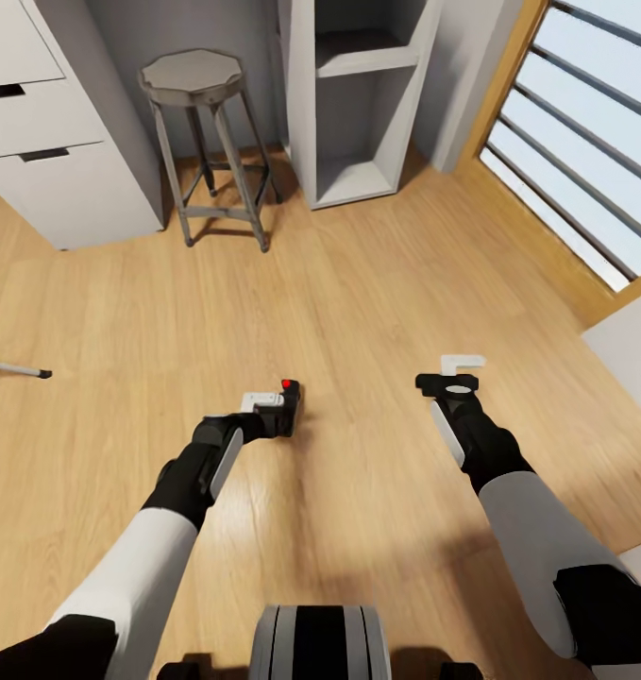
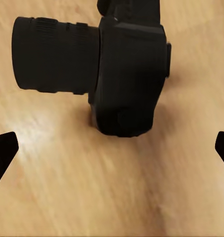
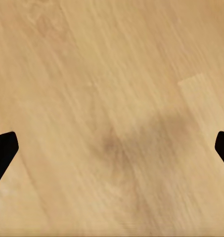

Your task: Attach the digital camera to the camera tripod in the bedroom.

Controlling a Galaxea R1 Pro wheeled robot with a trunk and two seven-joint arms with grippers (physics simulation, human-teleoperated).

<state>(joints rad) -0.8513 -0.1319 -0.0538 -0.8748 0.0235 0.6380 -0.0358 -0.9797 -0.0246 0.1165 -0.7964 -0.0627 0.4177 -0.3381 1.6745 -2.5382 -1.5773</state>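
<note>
Head view
Left claw (image 1: 275,404): held out over the floor, open at the digital camera (image 1: 287,408).
Digital camera: black body at the left claw's tip, red button on top, on the plank floor (image 1: 358,283).
Right claw (image 1: 452,374): held out over bare planks, well apart from the camera; white and black finger parts visible, gap between them hard to judge from here.
Tripod leg (image 1: 16,369): thin silver-grey rod with black foot, lying low at the far left edge, well apart from both claws; rest of the tripod out of frame.
Stool (image 1: 207,142): grey, metal-legged, standing against the far wall between the white drawer unit (image 1: 56,142) and the white cube shelf (image 1: 358,104).
Window (image 1: 584,123): wood-framed, barred, at the right.

Left wrist view
Digital camera (image 2: 126,74): seen from above, lens barrel pointing sideways, floor (image 2: 116,187) behind it.
Left claw fingertips (image 2: 3,153): dark tips at both frame edges, camera body farther in, not gripped.

Right wrist view
Right claw fingertips (image 3: 3,153): dark tips at opposite frame edges, spread wide, nothing between them.
Floor (image 3: 116,98): light wood planks with a faint shadow.
</note>
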